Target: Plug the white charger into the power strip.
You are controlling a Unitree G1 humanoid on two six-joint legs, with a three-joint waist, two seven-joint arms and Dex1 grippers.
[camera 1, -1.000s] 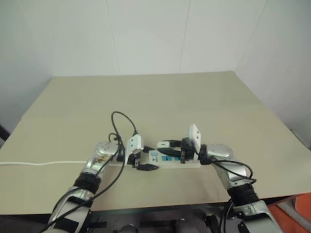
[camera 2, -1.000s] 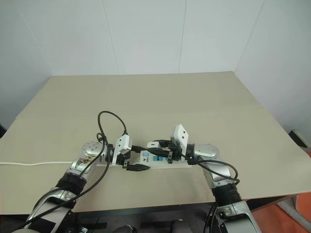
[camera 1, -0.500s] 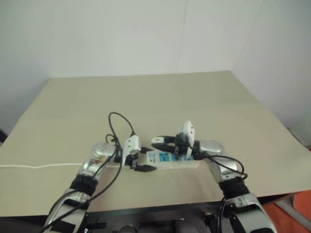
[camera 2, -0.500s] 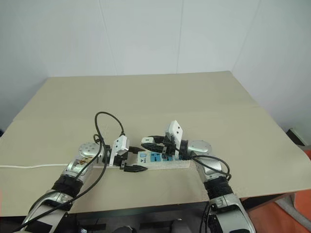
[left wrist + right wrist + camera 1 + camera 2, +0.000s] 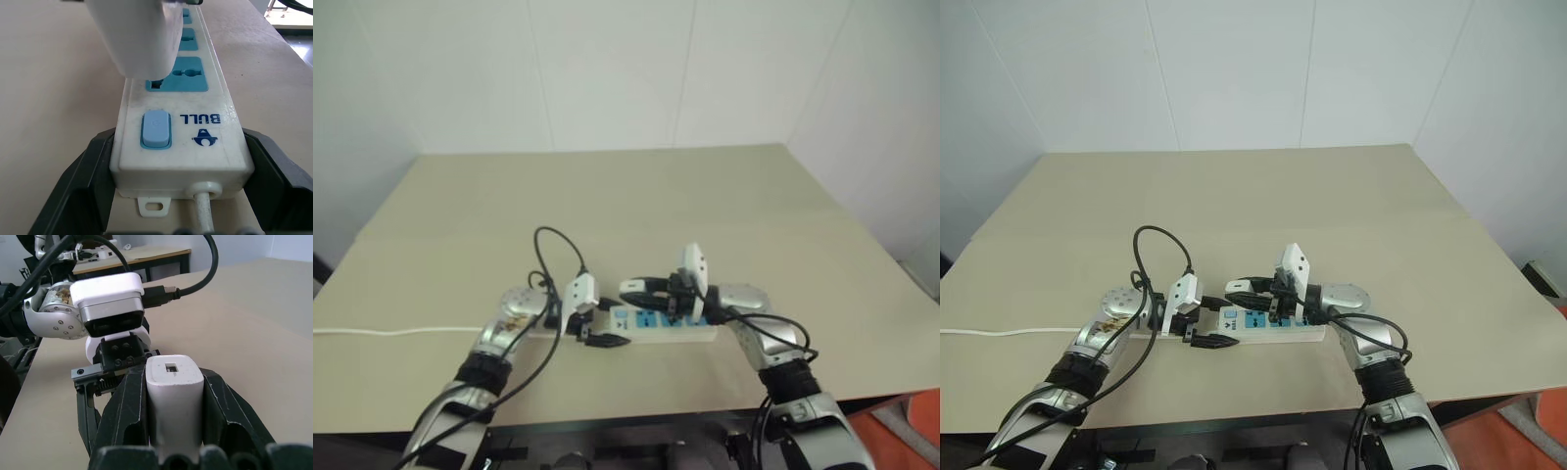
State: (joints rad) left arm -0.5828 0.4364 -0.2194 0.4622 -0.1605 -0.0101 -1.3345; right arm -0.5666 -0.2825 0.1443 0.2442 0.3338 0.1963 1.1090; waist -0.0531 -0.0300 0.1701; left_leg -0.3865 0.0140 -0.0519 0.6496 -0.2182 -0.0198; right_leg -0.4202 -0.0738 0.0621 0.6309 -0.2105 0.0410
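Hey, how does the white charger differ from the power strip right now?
The white charger is a small plain block; the power strip is a long bar with blue sockets. The charger is clamped in the right gripper above the strip; the strip lies on the table, clamped by the left gripper. Both are white.

The two eye views look from the robot's head, forward and down, from far back. Both show the same tan table [image 5: 1351, 206] and both arms. The left wrist view sits very close to the power strip [image 5: 181, 142], looking along it from its switch end. The right wrist view sits very close behind the white charger [image 5: 173, 396], facing the left arm's fingers [image 5: 88, 404].
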